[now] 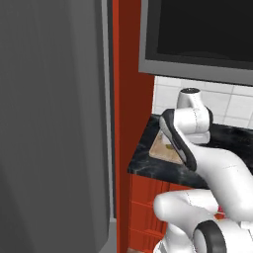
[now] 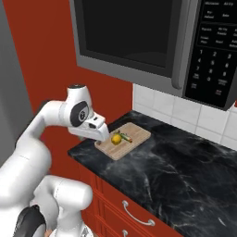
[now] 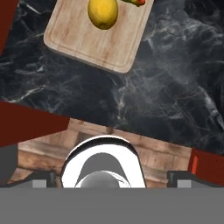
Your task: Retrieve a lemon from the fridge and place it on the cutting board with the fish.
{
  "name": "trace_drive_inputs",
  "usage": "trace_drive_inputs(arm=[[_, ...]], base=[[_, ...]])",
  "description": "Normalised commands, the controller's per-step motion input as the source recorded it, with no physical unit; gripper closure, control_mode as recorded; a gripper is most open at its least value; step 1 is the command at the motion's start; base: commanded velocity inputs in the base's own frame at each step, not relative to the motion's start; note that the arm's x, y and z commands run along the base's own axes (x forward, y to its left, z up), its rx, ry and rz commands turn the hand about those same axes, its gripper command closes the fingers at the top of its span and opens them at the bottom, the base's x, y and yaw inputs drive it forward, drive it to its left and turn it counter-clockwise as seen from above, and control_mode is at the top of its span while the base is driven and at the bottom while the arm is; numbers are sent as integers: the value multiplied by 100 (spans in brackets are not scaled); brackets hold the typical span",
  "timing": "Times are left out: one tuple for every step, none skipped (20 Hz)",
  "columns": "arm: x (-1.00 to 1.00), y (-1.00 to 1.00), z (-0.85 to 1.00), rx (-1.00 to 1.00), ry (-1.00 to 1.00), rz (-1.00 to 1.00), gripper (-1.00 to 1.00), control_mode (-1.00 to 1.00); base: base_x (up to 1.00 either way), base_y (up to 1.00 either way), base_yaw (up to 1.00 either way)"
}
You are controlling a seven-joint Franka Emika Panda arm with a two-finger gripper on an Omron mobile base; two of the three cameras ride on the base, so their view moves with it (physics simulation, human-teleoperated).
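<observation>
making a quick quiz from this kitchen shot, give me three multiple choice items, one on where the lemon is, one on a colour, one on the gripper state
1. Where is the lemon?
A. on the cutting board
B. on a fridge shelf
C. on the floor

2. What colour is the counter under the board?
A. white
B. black marbled
C. plain tan wood

3. How is the gripper?
A. shut on the lemon
B. shut on nothing
C. open, holding nothing

Answers:
1. A, the lemon rests on the board in the right base and hand views.
2. B, dark stone with pale veins surrounds the board.
3. C, the lemon lies free on the board, apart from the fingers.
</observation>
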Motion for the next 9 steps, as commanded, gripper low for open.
trace_drive_inputs(arm=[[-82,0,29,0,0,0,-100,-100],[-81,0,28,0,0,0,-100,-100],[-79,0,26,0,0,0,-100,-100],[-79,0,28,0,0,0,-100,-100],[-80,0,29,0,0,0,-100,-100],[-81,0,34,0,0,0,-100,-100],[-74,0,34,0,0,0,-100,-100],[-71,0,33,0,0,0,-100,-100],[-62,1,33,0,1,0,-100,-100]], base=[[0,0,0],[0,0,0],[0,0,0],[0,0,0],[0,0,0],[0,0,0],[0,0,0],[0,0,0],[0,0,0]])
